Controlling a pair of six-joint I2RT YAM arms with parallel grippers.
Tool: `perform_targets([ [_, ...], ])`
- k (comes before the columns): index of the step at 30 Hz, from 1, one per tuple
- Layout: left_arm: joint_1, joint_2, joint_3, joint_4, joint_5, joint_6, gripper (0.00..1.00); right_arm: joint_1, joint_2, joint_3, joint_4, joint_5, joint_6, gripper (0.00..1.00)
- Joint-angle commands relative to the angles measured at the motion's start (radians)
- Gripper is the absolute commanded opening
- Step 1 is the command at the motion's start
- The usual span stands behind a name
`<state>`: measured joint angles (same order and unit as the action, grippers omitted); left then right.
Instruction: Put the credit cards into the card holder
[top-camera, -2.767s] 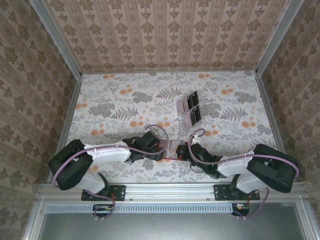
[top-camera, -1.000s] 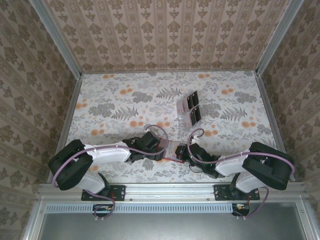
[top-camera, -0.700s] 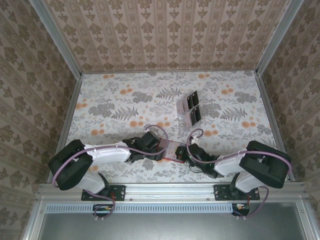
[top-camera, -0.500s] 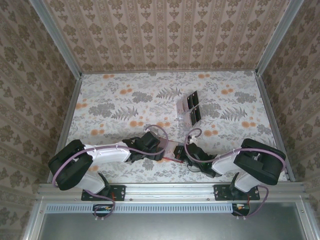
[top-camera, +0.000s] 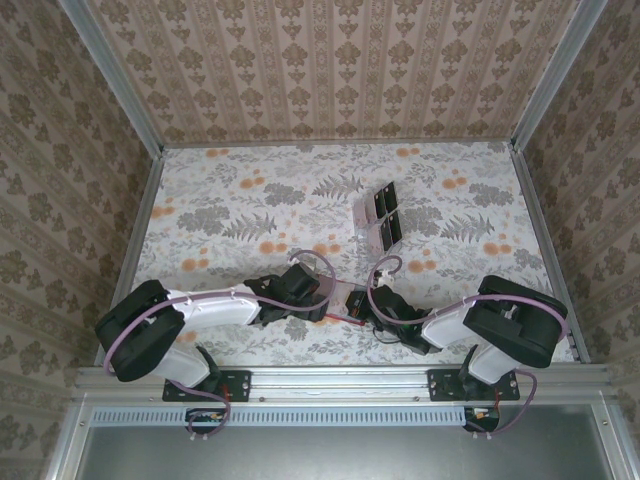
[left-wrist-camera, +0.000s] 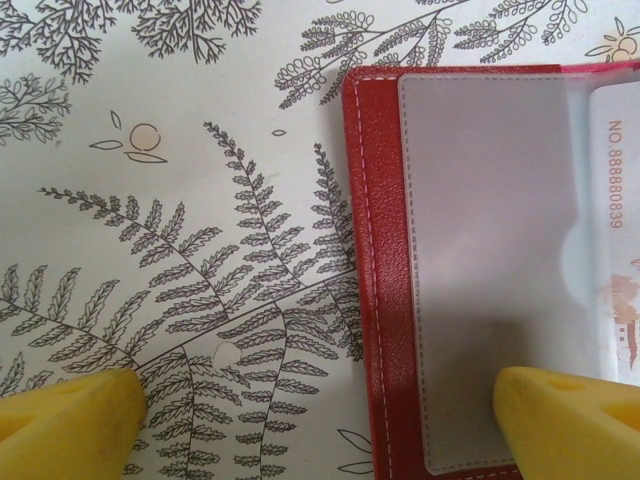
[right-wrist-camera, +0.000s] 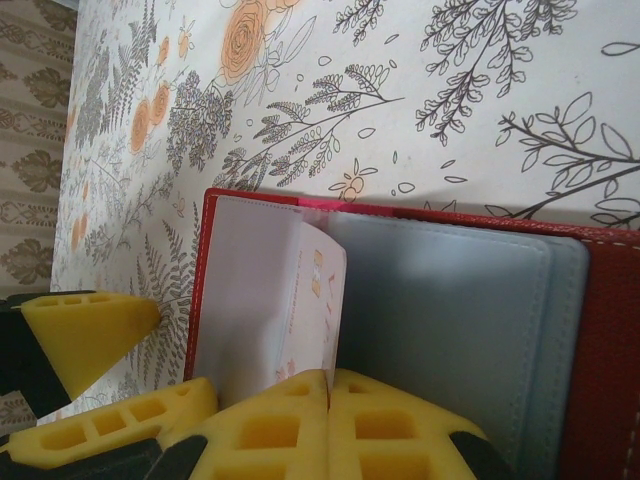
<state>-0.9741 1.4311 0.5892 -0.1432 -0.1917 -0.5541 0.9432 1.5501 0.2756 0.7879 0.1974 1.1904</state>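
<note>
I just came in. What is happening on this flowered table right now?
A small red folding wallet lies open on the table, near the arms' bases. The left pincer is open and straddles one outer edge of it, one fingertip over its clear sleeve. The right pincer is shut and appears to pinch a pale card with orange print at the wallet's inner pockets. Further back, a clear plastic rack holds dark cards.
</note>
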Motion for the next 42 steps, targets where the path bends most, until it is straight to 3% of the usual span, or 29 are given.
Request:
perform_targets([
  [1, 0.004, -0.004, -0.032, -0.044, -0.017, -0.021, 1.0, 0.006, -0.007, -0.027, -0.071, -0.019, 0.011, 0.0],
  [10, 0.006, -0.007, -0.034, -0.045, -0.019, -0.021, 1.0, 0.006, -0.073, -0.033, -0.164, 0.02, 0.001, 0.0],
  [21, 0.007, -0.004, -0.035, -0.041, -0.018, -0.021, 1.0, 0.011, 0.076, 0.031, -0.051, -0.053, -0.004, 0.0],
  [30, 0.014, -0.041, -0.044, -0.059, -0.033, -0.028, 1.0, 0.004, 0.064, 0.023, -0.108, -0.045, -0.023, 0.0],
  [42, 0.06, -0.179, -0.029, -0.12, -0.066, -0.028, 1.0, -0.181, 0.118, 0.127, -0.279, -0.295, -0.25, 0.0],
])
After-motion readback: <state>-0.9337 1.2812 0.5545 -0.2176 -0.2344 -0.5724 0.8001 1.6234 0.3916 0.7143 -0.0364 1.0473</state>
